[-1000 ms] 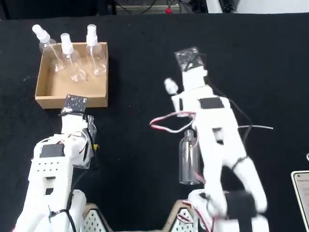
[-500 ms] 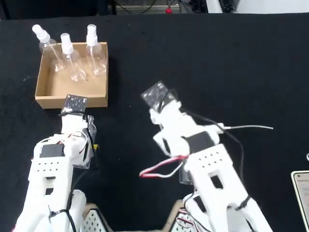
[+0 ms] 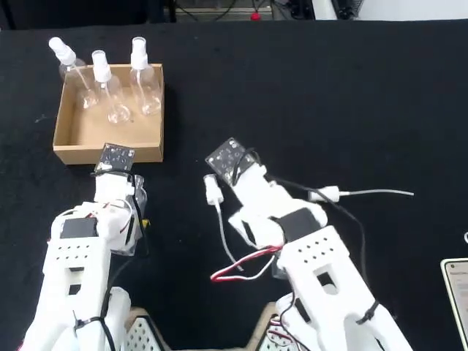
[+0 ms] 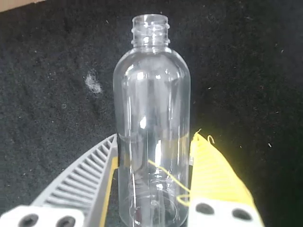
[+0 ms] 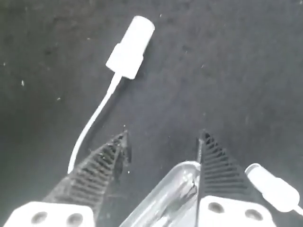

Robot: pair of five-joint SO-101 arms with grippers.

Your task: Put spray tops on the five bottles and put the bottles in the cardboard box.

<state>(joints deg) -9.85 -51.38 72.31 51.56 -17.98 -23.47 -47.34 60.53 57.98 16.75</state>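
Left gripper [image 4: 155, 136] clamps an uncapped bottle [image 4: 151, 71]; right gripper [image 5: 164, 135] gapes near a spray top [image 5: 130, 47].

Cardboard box [image 3: 80, 142]: far left on the table, behind the left arm.
Three bottles with spray tops [image 3: 110, 91]: in the box, in a row along its far wall.
Open bottle [image 4: 151, 94]: between the left gripper's [image 4: 155, 136] fingers, just before the box's near wall.
Spray top [image 5: 130, 47]: on the table ahead of the right gripper [image 5: 163, 139], right of the held bottle.
Second spray top [image 3: 325, 194]: on the table, right of the right arm.
Another bottle [image 5: 165, 198]: lying beneath the right gripper.
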